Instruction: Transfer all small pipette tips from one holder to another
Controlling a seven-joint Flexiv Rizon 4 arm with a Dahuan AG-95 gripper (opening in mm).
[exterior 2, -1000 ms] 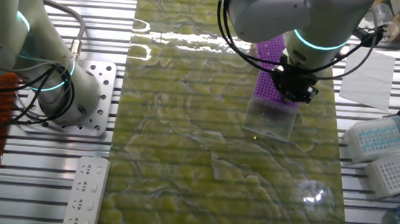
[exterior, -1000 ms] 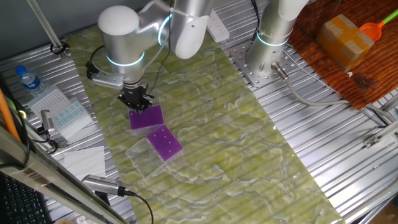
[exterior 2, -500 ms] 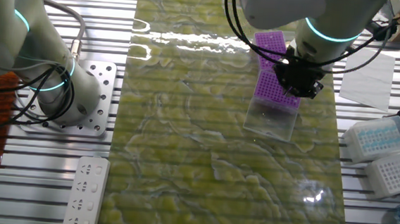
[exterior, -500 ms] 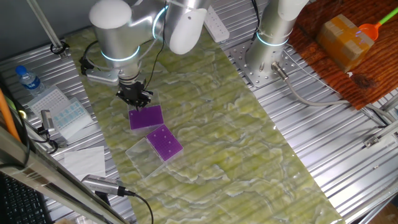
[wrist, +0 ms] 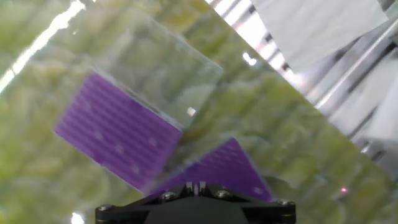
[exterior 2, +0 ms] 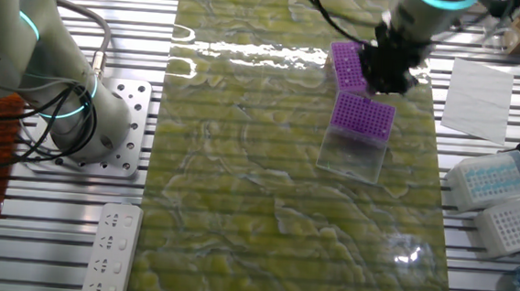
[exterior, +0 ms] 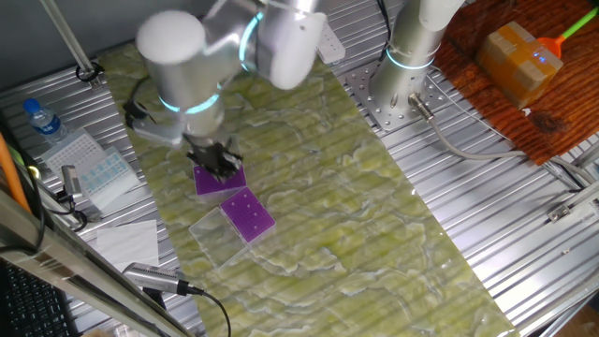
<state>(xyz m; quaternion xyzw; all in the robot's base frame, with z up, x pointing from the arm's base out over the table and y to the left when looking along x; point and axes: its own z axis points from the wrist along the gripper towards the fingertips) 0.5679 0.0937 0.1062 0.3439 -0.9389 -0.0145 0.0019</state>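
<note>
Two purple holders lie on the green mat. One holder (exterior: 247,213) (exterior 2: 363,114) (wrist: 118,130) sits against a clear lid (exterior: 211,234) (exterior 2: 353,157) (wrist: 161,62) and carries small pipette tips (wrist: 118,149), seen as pale specks. The other holder (exterior: 220,178) (exterior 2: 347,60) (wrist: 227,165) lies beside it. My gripper (exterior: 217,161) (exterior 2: 389,77) (wrist: 195,185) hangs just above this second holder. Its fingertips stand almost together with only a thin slit between them. Whether a tip sits in that slit is too small to make out.
Tip boxes (exterior: 89,168) (exterior 2: 492,175) and a water bottle (exterior: 42,120) stand off the mat on the slatted table. White paper (exterior 2: 478,87) lies near the holders. A second arm's base (exterior: 402,75) (exterior 2: 87,124) and a power strip (exterior 2: 115,250) are beyond the mat.
The arm has swung and is blurred now. My gripper has risen and shifted a little, still over the other holder.
</note>
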